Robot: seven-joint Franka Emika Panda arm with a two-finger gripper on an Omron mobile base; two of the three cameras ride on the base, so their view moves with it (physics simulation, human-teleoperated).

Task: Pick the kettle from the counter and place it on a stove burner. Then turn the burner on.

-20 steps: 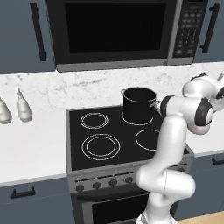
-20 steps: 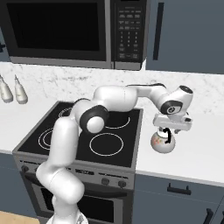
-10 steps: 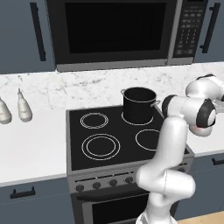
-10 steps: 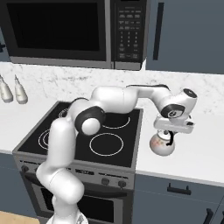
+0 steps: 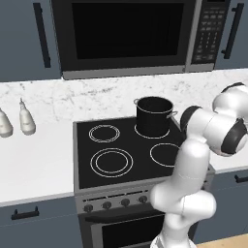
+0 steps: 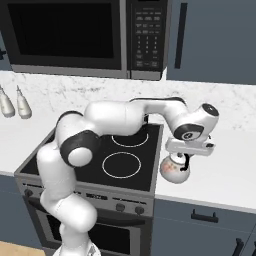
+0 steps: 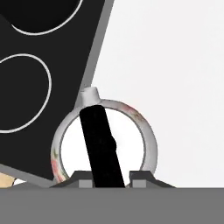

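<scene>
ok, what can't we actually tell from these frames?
- Whether the kettle is lifted or on the counter: right base view, its underside is hidden.
- Finger contact on the kettle handle: hand view, the bottom edge cuts off the gripper.
- Stove knob settings: left base view, too small.

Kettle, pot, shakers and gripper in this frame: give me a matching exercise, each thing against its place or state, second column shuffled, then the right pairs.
Things:
1. kettle
2. black pot
3. two shakers
4. gripper

Places or states:
A. on a rear ring of the cooktop
B. on the white counter, just right of the cooktop
C. shut on the thin black handle
D. on the counter left of the cooktop, near the wall

Pairs: 1-B, 2-A, 3-D, 4-C
</scene>
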